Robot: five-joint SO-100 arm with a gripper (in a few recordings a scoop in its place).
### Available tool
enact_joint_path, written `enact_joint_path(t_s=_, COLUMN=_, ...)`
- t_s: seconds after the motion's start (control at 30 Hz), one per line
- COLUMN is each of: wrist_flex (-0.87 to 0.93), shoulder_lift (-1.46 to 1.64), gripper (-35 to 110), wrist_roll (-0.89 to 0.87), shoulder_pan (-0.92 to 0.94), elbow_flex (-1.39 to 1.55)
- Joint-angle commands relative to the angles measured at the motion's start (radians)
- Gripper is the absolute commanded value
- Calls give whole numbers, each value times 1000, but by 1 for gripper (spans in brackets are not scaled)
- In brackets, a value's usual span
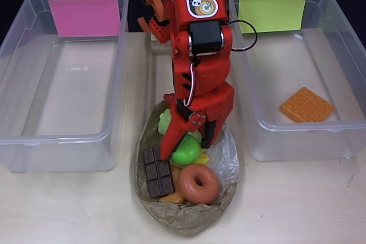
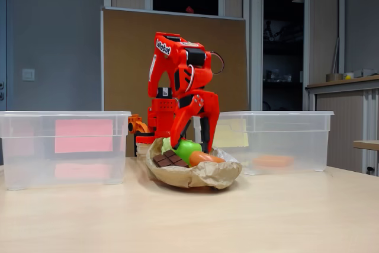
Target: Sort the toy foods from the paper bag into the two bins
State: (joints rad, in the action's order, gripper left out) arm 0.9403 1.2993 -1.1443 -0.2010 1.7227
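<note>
Nearest the front table (image 1: 68, 210) edge lies the crumpled paper bag (image 1: 189, 221), between the two bins. In it: a brown donut (image 1: 198, 183), a dark chocolate bar (image 1: 157, 171) to its left in the overhead view, an orange piece (image 1: 172, 198) partly hidden under both, a green ball (image 1: 186, 152) and pale-green grapes (image 1: 165, 122) behind.

The red arm (image 1: 197, 55) reaches down into the bag — its fingers (image 1: 171, 141) stand spread either side of the green ball; whether they touch it I cannot tell.

Further back, the pink-labelled bin (image 1: 114, 135) sits on the left, the yellow-green-labelled bin (image 1: 251, 124) on the right — an orange waffle (image 1: 306, 105) lies flat on its floor.
</note>
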Motion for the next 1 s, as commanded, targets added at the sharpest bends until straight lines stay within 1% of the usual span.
enact_joint_path(t_s=0.0, wrist_flex=-28, shoulder_lift=5, gripper=41, wrist_roll=-17, shoulder_pan=3, elbow_flex=26)
enact_joint_path(t_s=0.23, wrist_flex=-25, shoulder_lift=-26, gripper=36, wrist_roll=2, shoulder_pan=35, elbow_flex=11)
enact_joint_path(t_s=0.4, wrist_flex=67, shoulder_lift=-31, gripper=33, wrist_roll=21, shoulder_pan=41, elbow_flex=-71)
enact_joint_path(t_s=0.5, wrist_flex=147, shoulder_lift=-25, gripper=29, wrist_roll=26, shoulder_pan=37, elbow_flex=-143)
enact_joint_path(t_s=0.67, wrist_flex=322, shoulder_lift=-20, gripper=29, wrist_roll=23, shoulder_pan=20, elbow_flex=-307)
enact_joint_path(t_s=0.87, wrist_flex=566, shoulder_lift=-2, gripper=28, wrist_roll=58, shoulder_pan=6, elbow_flex=-571)
enact_joint_path(t_s=0.97, wrist_flex=624, shoulder_lift=69, gripper=27, wrist_roll=89, shoulder_pan=23, elbow_flex=-604)
